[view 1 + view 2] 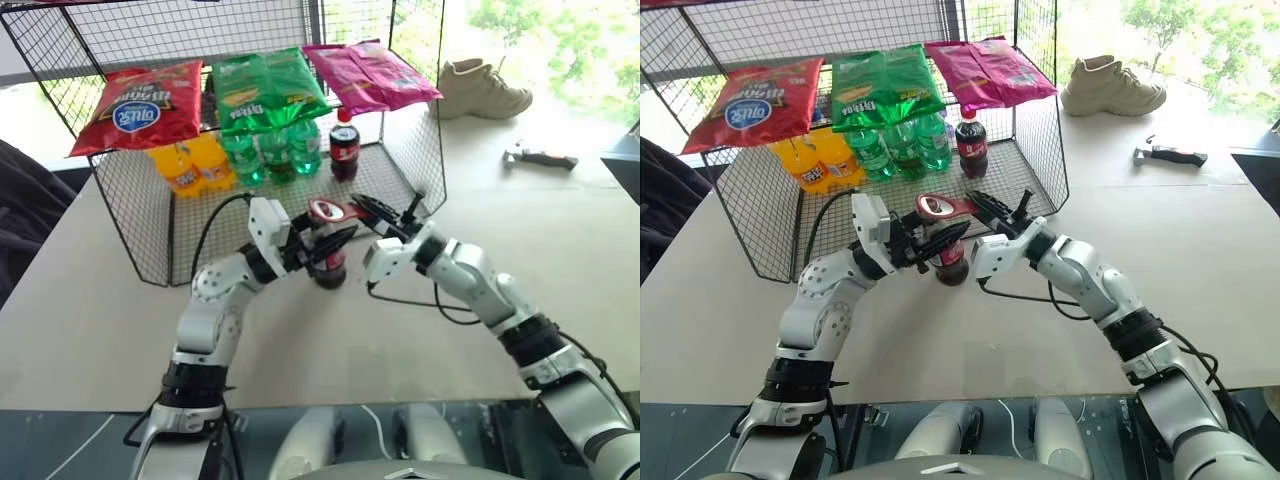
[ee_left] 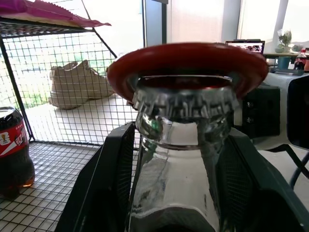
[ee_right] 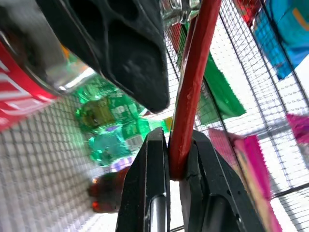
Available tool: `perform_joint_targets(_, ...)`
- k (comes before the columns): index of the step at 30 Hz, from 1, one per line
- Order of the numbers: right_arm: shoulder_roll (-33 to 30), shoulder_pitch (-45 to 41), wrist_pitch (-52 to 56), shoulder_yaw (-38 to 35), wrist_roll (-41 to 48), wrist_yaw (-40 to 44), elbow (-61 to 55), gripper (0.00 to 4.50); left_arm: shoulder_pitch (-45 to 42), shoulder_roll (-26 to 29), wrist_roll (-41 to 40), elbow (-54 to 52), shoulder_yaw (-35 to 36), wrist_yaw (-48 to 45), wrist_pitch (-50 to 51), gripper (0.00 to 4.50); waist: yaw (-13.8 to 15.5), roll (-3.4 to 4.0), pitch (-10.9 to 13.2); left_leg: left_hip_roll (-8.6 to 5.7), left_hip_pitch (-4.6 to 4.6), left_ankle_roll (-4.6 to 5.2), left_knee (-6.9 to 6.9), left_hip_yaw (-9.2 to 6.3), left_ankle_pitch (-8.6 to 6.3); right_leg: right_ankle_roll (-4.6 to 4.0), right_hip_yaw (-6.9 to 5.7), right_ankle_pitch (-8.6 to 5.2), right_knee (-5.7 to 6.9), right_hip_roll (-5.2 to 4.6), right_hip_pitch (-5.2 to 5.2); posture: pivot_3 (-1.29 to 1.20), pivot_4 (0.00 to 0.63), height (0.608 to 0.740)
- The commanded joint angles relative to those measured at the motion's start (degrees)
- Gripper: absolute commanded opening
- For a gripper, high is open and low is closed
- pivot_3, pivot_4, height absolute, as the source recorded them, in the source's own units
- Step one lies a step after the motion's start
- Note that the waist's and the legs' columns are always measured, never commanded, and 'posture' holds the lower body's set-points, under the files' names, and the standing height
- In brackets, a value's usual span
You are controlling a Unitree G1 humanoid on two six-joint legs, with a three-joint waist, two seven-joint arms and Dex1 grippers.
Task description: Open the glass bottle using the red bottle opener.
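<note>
The glass bottle [image 1: 329, 265], with dark drink and a red label, stands just in front of the wire rack. My left gripper [image 2: 178, 193] is shut on it below the neck, one black finger [image 2: 104, 188] on each side. Its crimped metal cap [image 2: 186, 104] is on the bottle. The red bottle opener [image 1: 327, 211] lies with its ring head [image 2: 188, 60] over the cap. My right gripper [image 3: 176, 164] comes in from the right, shut on the opener's handle [image 3: 193, 87].
The wire rack [image 1: 140, 240] holds green bottles [image 1: 270, 150], orange bottles [image 1: 190, 165] and a plastic cola bottle [image 1: 344, 146], with chip bags [image 1: 140, 105] on its top shelf. A shoe [image 1: 485, 90] and a hand tool [image 1: 540, 157] lie on the table at the far right.
</note>
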Motion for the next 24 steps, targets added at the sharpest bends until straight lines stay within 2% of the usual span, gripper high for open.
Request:
perform_joint_targets(1,-1.71,-2.96,-2.91,0.69,-5.15,-4.71,1.04,0.0,-0.41,-0.51,1.18,1.82,-1.17,0.82,0.17,1.99,0.1,-0.01,0.0,0.0,0.0,0.0,0.0,0.0,0.0,0.0,-0.01,0.0,-0.01,0.0,0.0,0.0,0.15,0.732)
perform_joint_targets(7,-2.81,-5.85,-3.58,-0.66,-6.83,-9.15,1.94,0.0,-0.48,-0.58,1.31,1.89,-1.16,0.94,-0.03,1.99,0.2,-0.02,0.02,-0.01,-0.09,0.0,0.0,-0.02,0.0,0.0,-0.02,0.0,-0.05,-0.02,-0.03,0.0,0.15,0.732)
perform_joint_targets(24,-5.92,-7.87,-4.61,-2.22,-7.7,-10.72,2.27,0.0,-0.29,-0.69,1.2,2.09,-1.59,0.77,0.17,1.99,0.53,-0.02,0.08,-0.01,-0.17,0.0,0.0,-0.05,0.0,0.0,-0.06,0.0,-0.09,-0.02,-0.06,0.0,0.15,0.732)
